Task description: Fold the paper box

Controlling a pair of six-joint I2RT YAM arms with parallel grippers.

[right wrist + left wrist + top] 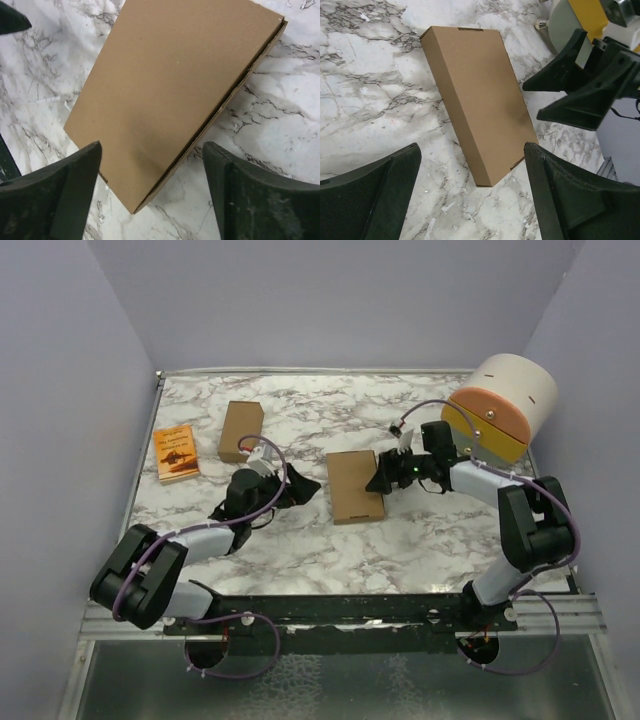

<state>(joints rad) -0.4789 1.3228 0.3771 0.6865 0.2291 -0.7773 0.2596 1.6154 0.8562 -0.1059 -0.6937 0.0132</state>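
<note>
The paper box [354, 487] is found flat and closed between both grippers, its long axis crosswise to them. The right gripper [380, 480], spread wide and empty, is judged nearer; the left gripper [312, 488] is likewise spread wide and empty.

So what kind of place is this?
Probably a robot lab test cell: a marble-patterned table boxed in by plain walls, left arm and right arm bolted to a rail at its edge.

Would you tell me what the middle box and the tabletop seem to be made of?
The middle box looks like plain brown cardboard, matte, with a thin layered edge along its side. The tabletop looks like white, grey-veined marble, smooth; it may be printed laminate.
</note>
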